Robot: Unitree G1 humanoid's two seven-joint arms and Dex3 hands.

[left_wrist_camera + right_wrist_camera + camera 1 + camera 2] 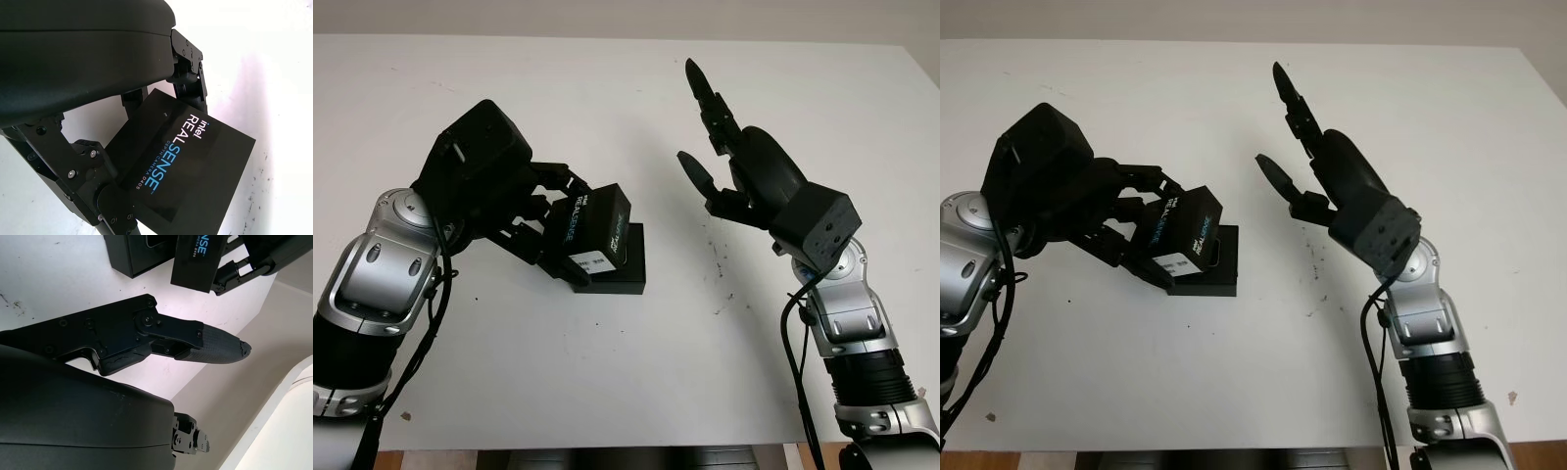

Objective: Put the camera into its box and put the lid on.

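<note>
Left hand (514, 211) grips the lid (592, 233), tilted over the box (628, 269), apparently touching; right hand (729, 162) open above the table (607, 372).

Bright, even light; soft shadows; sharp.

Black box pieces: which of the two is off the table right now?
The black cardboard lid printed "Intel RealSense", tilted and gripped by the left hand. The plain black box base sits flat on the white table beneath it. The right hand is open, raised nearby.
</note>
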